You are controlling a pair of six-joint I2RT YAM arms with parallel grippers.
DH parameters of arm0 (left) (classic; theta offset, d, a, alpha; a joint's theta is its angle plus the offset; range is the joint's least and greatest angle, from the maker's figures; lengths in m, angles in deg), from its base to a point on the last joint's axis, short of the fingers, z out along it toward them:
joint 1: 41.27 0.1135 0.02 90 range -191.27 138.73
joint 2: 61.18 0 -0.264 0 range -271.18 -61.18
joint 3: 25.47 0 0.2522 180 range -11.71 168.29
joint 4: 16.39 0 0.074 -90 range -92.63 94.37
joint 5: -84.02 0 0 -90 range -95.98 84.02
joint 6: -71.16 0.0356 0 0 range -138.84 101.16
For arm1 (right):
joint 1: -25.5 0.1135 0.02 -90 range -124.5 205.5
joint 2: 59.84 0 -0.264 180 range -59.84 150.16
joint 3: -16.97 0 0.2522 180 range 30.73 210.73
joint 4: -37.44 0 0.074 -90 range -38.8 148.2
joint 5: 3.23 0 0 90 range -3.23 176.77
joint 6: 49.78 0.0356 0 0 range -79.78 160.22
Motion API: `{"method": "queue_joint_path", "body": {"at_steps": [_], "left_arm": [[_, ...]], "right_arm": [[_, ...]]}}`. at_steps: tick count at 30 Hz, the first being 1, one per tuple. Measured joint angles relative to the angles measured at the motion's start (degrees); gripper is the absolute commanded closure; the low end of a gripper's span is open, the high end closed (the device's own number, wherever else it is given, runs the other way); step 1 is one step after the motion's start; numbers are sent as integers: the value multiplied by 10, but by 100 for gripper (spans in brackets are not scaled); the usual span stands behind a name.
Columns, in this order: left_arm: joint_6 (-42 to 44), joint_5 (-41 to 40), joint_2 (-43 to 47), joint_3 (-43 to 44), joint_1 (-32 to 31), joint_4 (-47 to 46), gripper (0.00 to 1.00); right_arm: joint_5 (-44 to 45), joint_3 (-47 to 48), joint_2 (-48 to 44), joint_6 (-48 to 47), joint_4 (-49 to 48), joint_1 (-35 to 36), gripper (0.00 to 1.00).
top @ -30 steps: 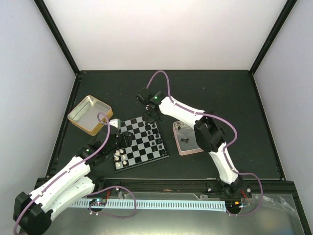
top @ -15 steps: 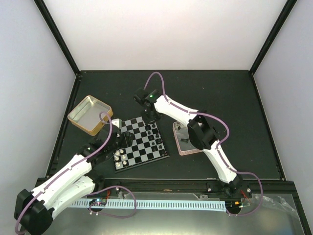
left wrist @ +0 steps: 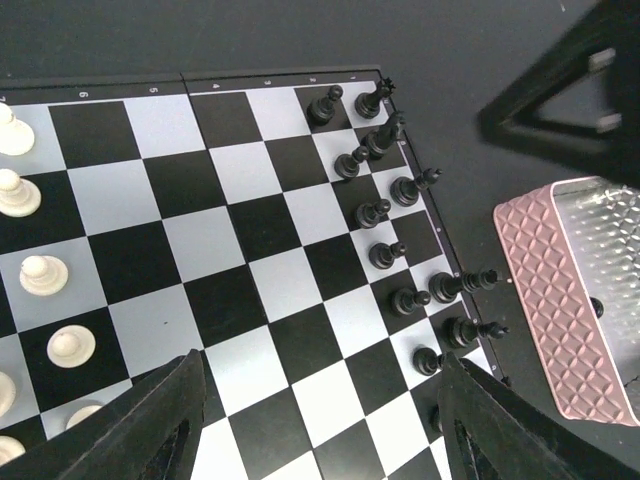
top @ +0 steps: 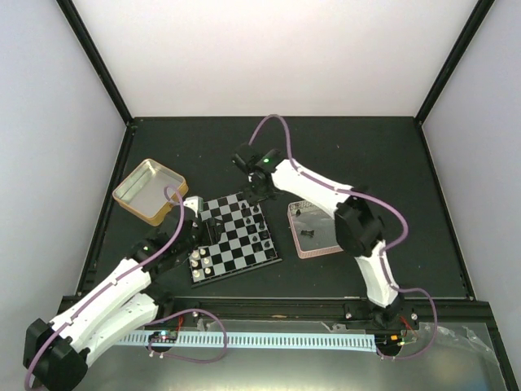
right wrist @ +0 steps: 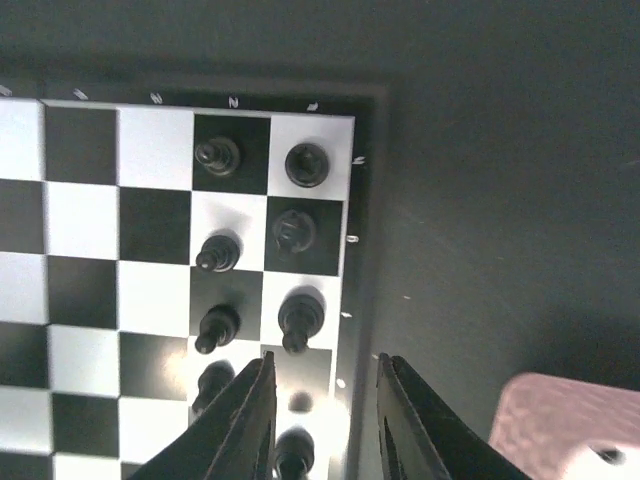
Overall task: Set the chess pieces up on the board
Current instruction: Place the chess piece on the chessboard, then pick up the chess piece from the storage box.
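Observation:
The board (top: 236, 240) lies between my arms. Black chess pieces (left wrist: 391, 187) stand along its right side in two rows, and cream-white chess pieces (left wrist: 45, 274) stand along its left side. My left gripper (left wrist: 320, 420) hangs open over the board's middle squares with nothing between its fingers (left wrist: 150, 420). My right gripper (right wrist: 322, 410) is open above the board's far right corner, by the black pieces (right wrist: 298, 322), and holds nothing. In the top view the right gripper (top: 259, 198) is over the board's far edge and the left gripper (top: 207, 230) over its left half.
A pink-rimmed square tin (top: 324, 247) sits just right of the board with a few black pieces (top: 308, 234) inside. A gold square tin (top: 130, 195) stands tilted at the far left. Black frame rails border the dark table.
My right gripper has gone from shut to open over the board's far right corner, and its arm has shifted slightly. The left arm has barely moved.

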State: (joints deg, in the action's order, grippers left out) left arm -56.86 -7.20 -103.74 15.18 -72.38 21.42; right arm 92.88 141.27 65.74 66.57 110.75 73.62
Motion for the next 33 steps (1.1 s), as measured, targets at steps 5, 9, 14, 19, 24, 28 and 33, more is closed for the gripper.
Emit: {"method": "queue_joint_path", "body": {"at_steps": [5, 9, 14, 19, 24, 28, 33], "left_arm": [[3, 9, 2, 2, 0, 0, 34], [6, 20, 3, 6, 0, -1, 33], [7, 36, 3, 11, 0, -7, 33], [7, 45, 2, 12, 1, -14, 33], [5, 50, -7, 24, 3, -14, 33], [3, 54, -10, 30, 3, -14, 33], [-1, 55, -11, 30, 3, -14, 33]], "right_arm": [[15, -120, -153, 25, -78, -18, 68], [24, -249, -270, 47, -139, -56, 68], [25, -403, -345, 64, -171, -98, 70], [-3, -450, -328, 67, -188, -113, 71], [-22, -429, -273, 52, -202, -113, 71], [-23, -397, -229, 37, -195, -115, 71], [-21, -340, -191, 18, -162, -116, 74]]}}
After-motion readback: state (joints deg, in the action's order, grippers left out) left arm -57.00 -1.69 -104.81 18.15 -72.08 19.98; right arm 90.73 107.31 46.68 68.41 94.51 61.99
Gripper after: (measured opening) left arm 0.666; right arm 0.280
